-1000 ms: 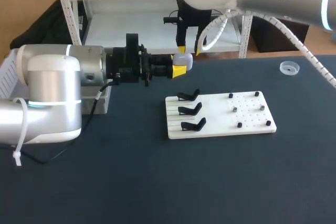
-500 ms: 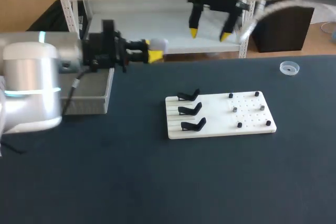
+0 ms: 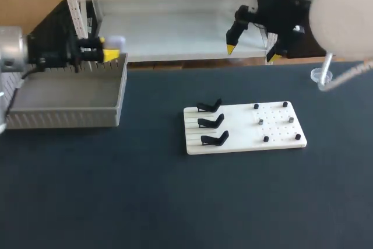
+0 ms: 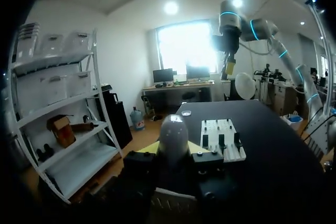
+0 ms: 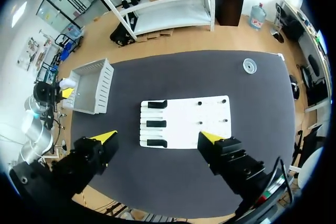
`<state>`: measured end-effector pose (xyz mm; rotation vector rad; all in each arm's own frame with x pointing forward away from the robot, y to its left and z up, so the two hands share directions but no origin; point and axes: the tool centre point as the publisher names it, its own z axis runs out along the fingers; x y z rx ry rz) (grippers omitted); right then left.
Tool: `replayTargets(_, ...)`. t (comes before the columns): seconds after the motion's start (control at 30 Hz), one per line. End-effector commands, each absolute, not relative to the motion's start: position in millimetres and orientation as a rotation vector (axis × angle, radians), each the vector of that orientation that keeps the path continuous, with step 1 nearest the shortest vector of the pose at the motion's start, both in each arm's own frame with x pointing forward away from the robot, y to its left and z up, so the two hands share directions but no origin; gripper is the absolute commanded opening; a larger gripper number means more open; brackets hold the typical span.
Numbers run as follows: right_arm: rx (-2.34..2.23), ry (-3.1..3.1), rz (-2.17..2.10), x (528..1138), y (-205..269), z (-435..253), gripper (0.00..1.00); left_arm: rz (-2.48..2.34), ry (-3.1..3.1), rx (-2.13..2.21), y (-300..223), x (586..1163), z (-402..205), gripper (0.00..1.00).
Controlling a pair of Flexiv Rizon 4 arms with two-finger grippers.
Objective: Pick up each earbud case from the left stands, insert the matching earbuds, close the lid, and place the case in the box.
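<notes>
My left gripper (image 3: 111, 55) grips the rounded white earbud case (image 3: 115, 42) over the far corner of the grey slatted plastic box (image 3: 64, 118) — I'd carry it inward and lower before releasing, my right gripper (image 3: 252, 51) hanging wide open, well clear.

Matt dark table (image 3: 175, 202); smooth white plastic board (image 3: 242, 127); glossy case (image 4: 174, 136).

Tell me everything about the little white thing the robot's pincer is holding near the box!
The earbud case is small, rounded like an egg, pale grey-white, and smooth and shiny like plastic. No open lid shows. It points out ahead of the left pincer, which clamps it from both sides. It is held in the air by the far right corner of the grey box, touching nothing but the pincer.
</notes>
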<state>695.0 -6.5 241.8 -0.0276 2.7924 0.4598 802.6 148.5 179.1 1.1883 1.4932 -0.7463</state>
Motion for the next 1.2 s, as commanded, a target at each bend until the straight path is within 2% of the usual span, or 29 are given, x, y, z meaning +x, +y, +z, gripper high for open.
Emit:
replayTargets(0.03, 0.004, 2.665, 0.444, 690, -7, 240, 1.0, -0.788, 1.506, 1.229, 179, 819, 164, 0.0)
replayTargets(0.3, 0.004, 2.665, 0.444, 690, -7, 240, 1.0, -0.744, 1.706, 1.254, 216, 833, 124, 0.0)
replayTargets(0.73, 0.004, 2.665, 0.444, 690, -7, 240, 1.0, -0.777, 1.841, 1.19, 232, 824, 62, 0.0)
replayTargets(0.77, 0.004, 2.665, 0.444, 690, -7, 240, 1.0, -0.779, 1.84, 1.181, 232, 823, 62, 0.29)
replayTargets(0.8, 0.004, 2.665, 0.444, 690, -7, 240, 1.0, -0.774, 1.846, 1.162, 233, 822, 63, 0.84)
replayTargets(0.83, 0.004, 2.665, 0.444, 690, -7, 240, 1.0, -0.775, 1.842, 1.163, 233, 820, 66, 1.0)
replayTargets(1.2, 0.004, 2.665, 0.444, 690, -7, 240, 1.0, -0.735, 1.834, 1.087, 205, 785, 111, 1.0)
